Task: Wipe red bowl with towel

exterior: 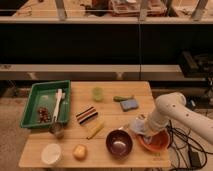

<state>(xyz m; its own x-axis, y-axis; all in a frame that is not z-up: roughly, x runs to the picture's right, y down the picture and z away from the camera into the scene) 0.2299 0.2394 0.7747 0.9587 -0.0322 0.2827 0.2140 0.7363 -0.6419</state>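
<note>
The red bowl (156,143) sits at the front right corner of the wooden table (110,120). A light blue towel (139,127) is bunched over the bowl's left rim. My gripper (146,131) is at the end of the white arm (169,113), which reaches in from the right. It is pressed down at the bowl's left side and shut on the towel. The towel and arm hide the fingertips and part of the bowl's inside.
A dark purple bowl (119,143) stands just left of the red bowl. Also on the table are a blue sponge (129,104), green cup (98,93), striped block (86,115), yellow piece (95,129), orange fruit (79,151), white cup (51,154) and green tray (34,107). Cables lie on the floor at the right.
</note>
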